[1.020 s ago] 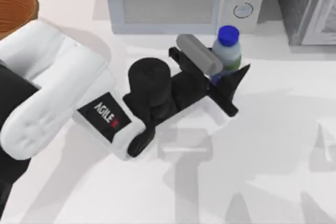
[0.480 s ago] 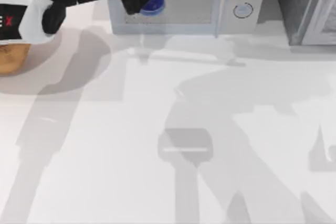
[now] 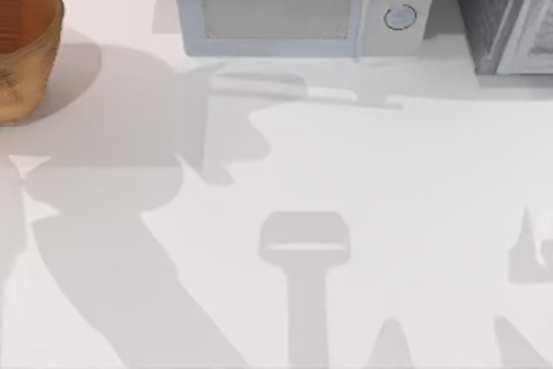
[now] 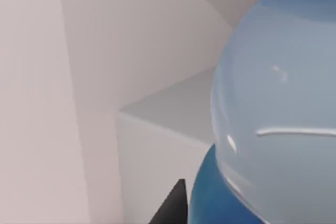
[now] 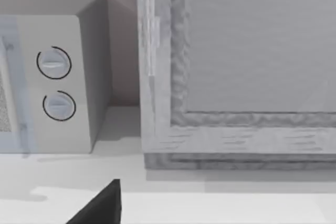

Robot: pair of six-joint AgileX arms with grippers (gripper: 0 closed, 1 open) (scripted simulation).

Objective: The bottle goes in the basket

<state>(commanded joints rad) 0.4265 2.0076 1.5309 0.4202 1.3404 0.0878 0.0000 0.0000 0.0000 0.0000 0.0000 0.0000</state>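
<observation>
The brown woven basket [image 3: 34, 58] stands at the table's far left, cut off by the top view's edge. The bottle [image 4: 278, 108] looms very close in the left wrist view, showing its clear body and blue lower label. One dark finger [image 4: 176, 208] of my left gripper lies against the bottle's side, and the gripper is shut on the bottle. A white wall and a pale box corner lie behind it. In the right wrist view, one dark fingertip [image 5: 100, 205] of my right gripper points toward the back right of the table.
A white microwave [image 3: 294, 2] stands at the back centre, its two dials [image 5: 52, 82] close to the right wrist. A grey cabinet [image 3: 510, 6] sits at the back right. Arm shadows fall across the white tabletop [image 3: 389, 179].
My left arm lifted the bottle from the table's middle, swung it up and to the left, and has left the top view. The basket is now uncovered.
</observation>
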